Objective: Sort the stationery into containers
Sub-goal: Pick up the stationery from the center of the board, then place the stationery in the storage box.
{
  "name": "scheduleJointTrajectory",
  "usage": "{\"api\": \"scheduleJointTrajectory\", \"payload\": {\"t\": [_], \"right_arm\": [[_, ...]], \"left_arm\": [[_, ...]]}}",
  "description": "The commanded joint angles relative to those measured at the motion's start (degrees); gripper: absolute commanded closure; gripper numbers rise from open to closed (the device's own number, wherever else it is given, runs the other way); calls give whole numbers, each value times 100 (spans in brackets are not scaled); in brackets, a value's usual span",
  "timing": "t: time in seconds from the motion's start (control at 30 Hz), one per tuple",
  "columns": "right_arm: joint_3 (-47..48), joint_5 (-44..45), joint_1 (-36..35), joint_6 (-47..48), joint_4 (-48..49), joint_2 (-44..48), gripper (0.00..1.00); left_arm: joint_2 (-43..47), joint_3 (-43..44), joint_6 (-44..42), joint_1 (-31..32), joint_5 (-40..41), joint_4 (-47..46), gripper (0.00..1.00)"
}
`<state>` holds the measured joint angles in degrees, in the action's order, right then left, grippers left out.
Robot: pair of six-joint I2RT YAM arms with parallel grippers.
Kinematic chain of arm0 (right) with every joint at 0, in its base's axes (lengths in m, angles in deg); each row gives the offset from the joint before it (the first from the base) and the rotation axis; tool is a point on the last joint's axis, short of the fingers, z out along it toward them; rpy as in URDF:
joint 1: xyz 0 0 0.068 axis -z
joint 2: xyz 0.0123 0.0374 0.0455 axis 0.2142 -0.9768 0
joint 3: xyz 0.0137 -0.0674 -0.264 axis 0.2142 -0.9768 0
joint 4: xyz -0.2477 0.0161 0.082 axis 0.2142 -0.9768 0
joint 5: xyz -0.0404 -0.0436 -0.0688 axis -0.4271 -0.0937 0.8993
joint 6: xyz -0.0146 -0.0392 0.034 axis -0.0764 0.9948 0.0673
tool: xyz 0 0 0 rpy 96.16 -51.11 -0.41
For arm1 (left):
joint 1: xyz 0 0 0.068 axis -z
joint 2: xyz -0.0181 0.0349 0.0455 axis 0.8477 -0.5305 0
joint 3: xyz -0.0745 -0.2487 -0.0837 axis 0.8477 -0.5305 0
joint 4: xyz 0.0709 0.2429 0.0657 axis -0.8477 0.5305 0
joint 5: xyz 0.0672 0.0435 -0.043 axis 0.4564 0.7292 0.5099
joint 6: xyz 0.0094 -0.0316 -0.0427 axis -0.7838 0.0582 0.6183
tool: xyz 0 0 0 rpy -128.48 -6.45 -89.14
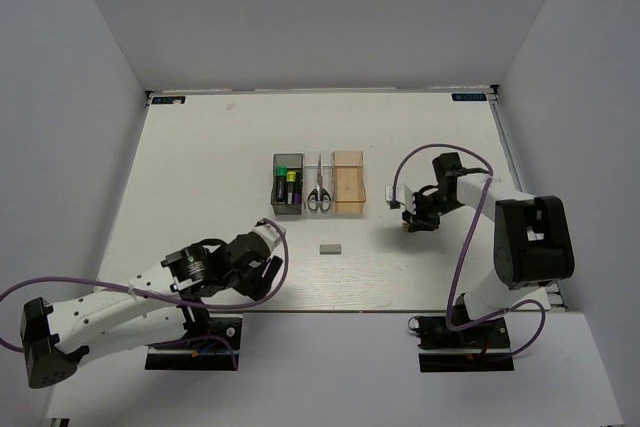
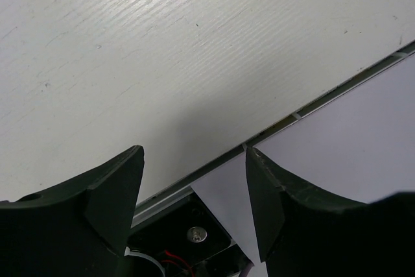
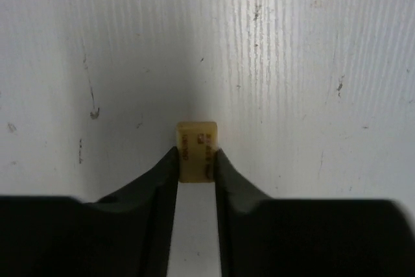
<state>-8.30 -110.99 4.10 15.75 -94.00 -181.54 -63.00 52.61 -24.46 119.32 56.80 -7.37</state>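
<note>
Bins: the dark grey bin (image 1: 287,187), the clear bin (image 1: 319,185) and the orange bin (image 1: 348,183) stand wall to wall, so we find no passage between them.
Front of bins: only the grey eraser (image 1: 330,247) lies there, with room on both sides.
Right side: the right gripper (image 1: 410,221) is low on the table, pinching the tan block (image 3: 196,150); a lane remains toward the orange bin.
Left side: the left gripper (image 2: 194,157), jaws wide apart, hangs at the near edge.
Borders: white walls (image 1: 100,97) close three sides.
</note>
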Motion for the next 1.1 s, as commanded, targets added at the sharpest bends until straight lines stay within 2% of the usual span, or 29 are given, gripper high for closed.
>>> {"api": "scheduleJointTrajectory", "payload": {"t": [0.0,0.1,0.2,0.23,0.33,0.4,0.43,0.47,0.53,0.57,0.67,0.87,0.93,1.0,1.03,1.07], "right_arm": [[-190,444,10,239,-219,-88,84],[-243,348,-8,397,-491,105,95],[99,-29,-52,240,-1018,413,99],[230,-343,-69,-144,-1350,466,99],[890,-1136,-148,-822,-1547,686,100],[1198,-1374,-384,-1926,-1163,826,100],[1259,-1392,-516,-2175,-821,888,100],[1303,-1349,-587,-3065,-391,932,100],[1417,-1252,-903,-3669,233,802,100],[1566,-947,-956,-4490,568,722,100],[2197,-534,-1211,-5382,747,204,100],[2762,382,-1712,-5930,1265,-420,100],[3033,523,-1783,-6027,1082,-692,100],[3385,463,-1801,-6097,853,-1043,91],[3456,427,-1844,-6098,800,-1115,80],[3544,427,-1853,-6089,661,-1168,55]], "left_arm": [[-92,31,40,42,52,-173,26],[-312,145,-4,25,17,-252,29],[-479,189,-12,25,60,-331,29],[-497,189,-21,25,104,-375,29],[-567,189,58,42,157,-471,29],[-664,189,101,25,157,-585,29],[-690,198,111,42,149,-612,30],[-760,198,128,34,148,-621,30],[-831,198,207,34,114,-735,31],[-901,189,251,34,87,-796,31],[-1042,198,312,34,69,-893,32],[-1104,198,427,51,78,-981,32],[-1165,233,383,51,96,-1086,32],[-1348,355,296,42,105,-1157,31],[-1411,408,226,51,113,-1279,31],[-1559,496,138,42,70,-1315,30]]}}
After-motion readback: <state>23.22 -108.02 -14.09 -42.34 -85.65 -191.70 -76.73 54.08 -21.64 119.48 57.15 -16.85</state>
